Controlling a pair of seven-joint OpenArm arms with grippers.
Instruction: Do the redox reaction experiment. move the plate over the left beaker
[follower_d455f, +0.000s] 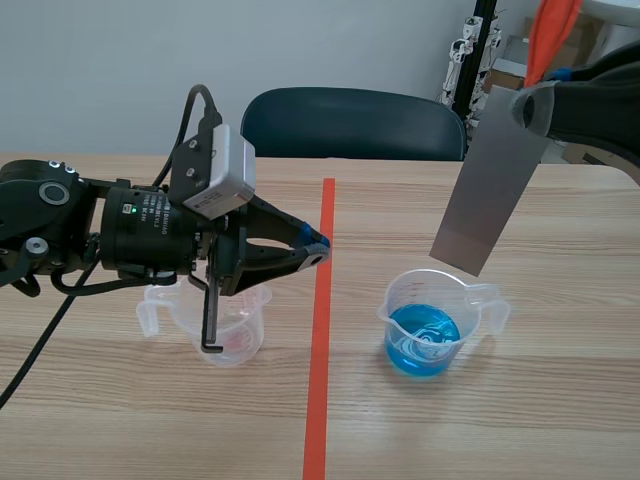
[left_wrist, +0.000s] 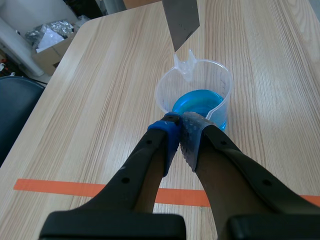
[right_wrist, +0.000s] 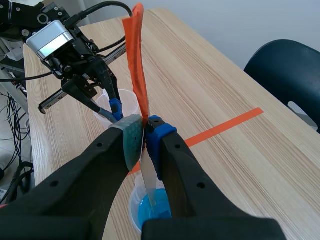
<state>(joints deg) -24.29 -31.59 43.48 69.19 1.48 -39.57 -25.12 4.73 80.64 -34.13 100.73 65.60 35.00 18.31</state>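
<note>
Hanging above blue beaker (follower_d455f: 425, 335), plate (follower_d455f: 495, 180) clamped in right gripper (right_wrist: 145, 127), left gripper (left_wrist: 180, 125) closed empty

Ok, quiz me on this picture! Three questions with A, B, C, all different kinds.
1. Where is the grey plate? A: above the blue beaker. B: on the floor. C: under a chair.
2. How many beakers are there? A: one. B: two. C: four.
3. The left gripper is: A: wide open. B: shut on nothing. C: shut on a spoon.
Answers: 1 A, the right gripper holds it over the blue liquid. 2 B, the left beaker and the blue beaker flank the tape line. 3 B, its pads meet with nothing between.
</note>
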